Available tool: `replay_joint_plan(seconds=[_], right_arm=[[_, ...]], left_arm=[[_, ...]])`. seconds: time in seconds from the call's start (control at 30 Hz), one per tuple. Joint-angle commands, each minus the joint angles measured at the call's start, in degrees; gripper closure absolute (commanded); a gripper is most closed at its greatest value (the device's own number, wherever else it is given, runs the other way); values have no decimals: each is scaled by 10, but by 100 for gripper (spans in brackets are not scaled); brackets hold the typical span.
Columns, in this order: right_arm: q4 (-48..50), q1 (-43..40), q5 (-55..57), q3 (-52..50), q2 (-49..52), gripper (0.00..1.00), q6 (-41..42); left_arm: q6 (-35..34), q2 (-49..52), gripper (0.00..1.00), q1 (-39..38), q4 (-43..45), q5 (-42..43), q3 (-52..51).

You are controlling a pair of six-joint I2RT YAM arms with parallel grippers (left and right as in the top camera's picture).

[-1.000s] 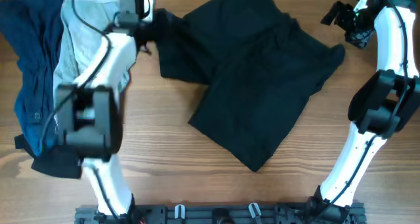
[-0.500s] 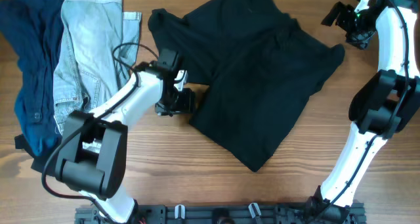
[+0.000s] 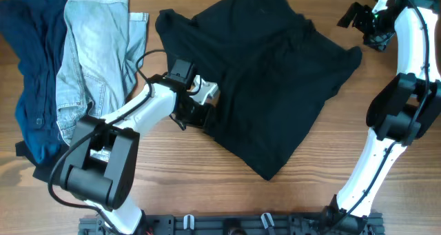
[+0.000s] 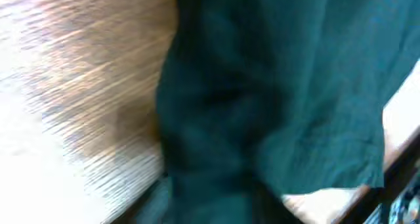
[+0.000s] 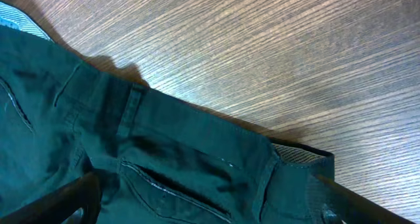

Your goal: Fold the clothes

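The clothes lie on a wooden table (image 3: 172,166). Large black shorts (image 3: 269,76) are spread crumpled in the middle. Pale blue jeans (image 3: 93,56) and a navy garment (image 3: 31,76) lie at the far left. My left gripper (image 3: 195,113) is down at the shorts' left edge. The left wrist view is blurred and filled with the shorts' dark cloth (image 4: 275,86), so its jaws cannot be read. My right gripper (image 3: 355,16) hovers open past the shorts' far right corner. It looks down on the shorts (image 5: 164,158), their waistband and a pocket slit, with its fingers (image 5: 72,198) wide apart.
A black rail (image 3: 227,225) runs along the table's front edge, where both arm bases stand. Bare wood (image 5: 275,53) shows beyond the waistband in the right wrist view.
My left arm has swung from the back left by the jeans down to the left edge of the black shorts. The right arm has not moved.
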Motion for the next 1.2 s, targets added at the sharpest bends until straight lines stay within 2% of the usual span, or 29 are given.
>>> replay_joint_plan(seconds=[0.0,0.1,0.17,0.23,0.33,0.37,0.43,0.47,0.5,0.53,0.67,0.7,0.87,0.9,0.93,0.97,1.0,1.03,1.07,1.17], right_arm=[[1,2,-10,14,-12,0,-10],[-1,2,-10,14,-12,0,-10],[-2,2,-10,14,-12,0,-14],[-3,2,-10,14,-12,0,-14],[-3,2,-10,14,-12,0,-14],[-2,2,-10,14,-12,0,-14],[-2,2,-10,14,-12,0,-14],[-2,2,-10,14,-12,0,-14],[-2,2,-10,14,-12,0,-14],[-2,2,-10,14,-12,0,-14],[-2,2,-10,14,-12,0,-13],[-3,3,-10,14,-12,0,-13],[-3,4,-10,14,-12,0,-13],[-4,4,-10,14,-12,0,-13],[-4,4,-10,14,-12,0,-14],[-5,4,-10,14,-12,0,-14],[-5,4,-10,14,-12,0,-14],[-6,4,-10,14,-12,0,-14],[-5,4,-10,14,-12,0,-14],[-5,4,-10,14,-12,1,-14]], left_arm=[[17,1,95,-19,-2,28,-5],[17,1,96,-33,-2,4,-5],[-17,1,96,-28,-1,-76,-5],[-82,1,96,-3,7,-173,-5],[-101,1,96,47,11,-132,-5],[-91,1,82,55,11,-107,-5],[-44,0,36,69,11,-36,-1],[-16,0,22,73,11,16,2],[14,0,17,73,11,55,3],[45,0,16,72,9,89,3],[91,1,8,68,7,103,2],[106,1,9,55,9,100,0],[102,14,19,16,16,44,-9],[98,19,27,11,16,34,-9],[80,21,43,11,16,12,-9],[60,21,71,11,16,-23,-9],[40,21,89,11,16,-55,-9],[9,21,96,14,16,-110,-9],[-21,21,96,21,16,-173,-9],[-31,21,96,54,43,-247,-9]])
